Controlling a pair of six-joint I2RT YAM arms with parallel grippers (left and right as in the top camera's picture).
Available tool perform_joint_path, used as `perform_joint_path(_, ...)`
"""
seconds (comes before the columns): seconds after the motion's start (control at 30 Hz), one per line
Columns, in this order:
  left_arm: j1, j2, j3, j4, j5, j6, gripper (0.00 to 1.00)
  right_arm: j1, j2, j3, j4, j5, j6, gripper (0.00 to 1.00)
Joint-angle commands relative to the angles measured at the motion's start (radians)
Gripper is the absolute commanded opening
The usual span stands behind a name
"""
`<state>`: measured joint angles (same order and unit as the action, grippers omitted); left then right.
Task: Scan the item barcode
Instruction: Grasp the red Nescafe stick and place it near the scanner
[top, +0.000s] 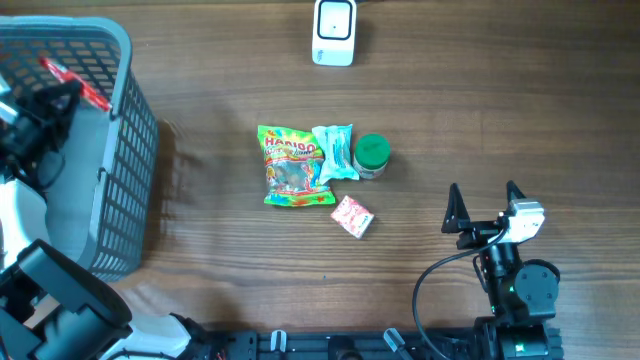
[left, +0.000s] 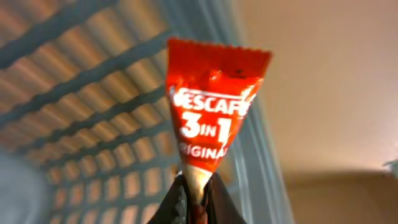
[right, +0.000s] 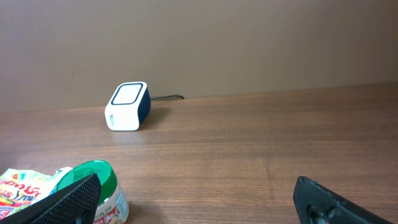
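- The left gripper is clamped tight around the middle of a red coffee sachet, whose top part stands upright above its fingers.
- The sachet's white lettering faces the left wrist camera; no barcode shows on that side.
- In the overhead view the sachet hangs over the grey plastic basket at the table's far left, inside the rim near the back corner.
- The scanner, a small white box with a dark side, sits at the back edge of the table, well apart from the sachet.
- The right gripper has its jaws spread wide and holds nothing, well above the table near the front right.
- In the middle of the table lie a gummy sweets bag, a teal packet touching its right edge, and a green-lidded jar just beside that.
- A small red and white packet lies just in front of them.
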<state>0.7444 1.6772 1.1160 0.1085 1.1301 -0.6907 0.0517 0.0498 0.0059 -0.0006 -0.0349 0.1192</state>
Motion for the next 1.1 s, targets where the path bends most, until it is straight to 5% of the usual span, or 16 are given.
perform_joint_path(0.0,0.004,-0.055,0.017,0.187,0.082,-0.237,0.04,0.004,-0.001,0.0,0.003,0.004,0.014,1.0)
perform_joint_path(0.23,-0.007,-0.191,0.017,0.593,0.082,-0.62,0.04,0.004,-0.001,0.0,0.003,0.004,0.014,1.0)
perform_joint_path(0.4,-0.198,-0.265,0.017,0.602,0.082,-0.661,0.04,0.004,-0.001,0.0,0.003,0.004,0.014,1.0)
perform_joint_path(0.53,-0.42,-0.263,0.017,0.547,0.081,-0.578,0.04,0.004,-0.001,0.0,0.003,0.004,0.014,1.0)
perform_joint_path(0.63,-0.552,-0.263,0.017,0.386,0.08,-0.432,0.04,0.004,-0.001,0.0,0.003,0.004,0.014,1.0)
perform_joint_path(0.7,-0.621,-0.263,0.017,0.122,0.033,-0.248,0.04,0.004,-0.001,0.0,0.003,0.004,0.014,1.0)
perform_joint_path(0.83,-0.734,-0.263,0.017,-0.396,-0.293,0.046,0.04,0.004,-0.001,0.0,0.003,0.004,0.014,1.0)
perform_joint_path(1.0,-0.925,-0.241,0.016,-0.647,-0.777,0.134,0.04,0.004,-0.001,0.0,0.003,0.004,0.014,1.0)
perform_joint_path(1.07,-0.97,-0.204,0.016,-0.664,-0.836,0.134,0.04,0.004,-0.001,0.0,0.003,0.004,0.014,1.0)
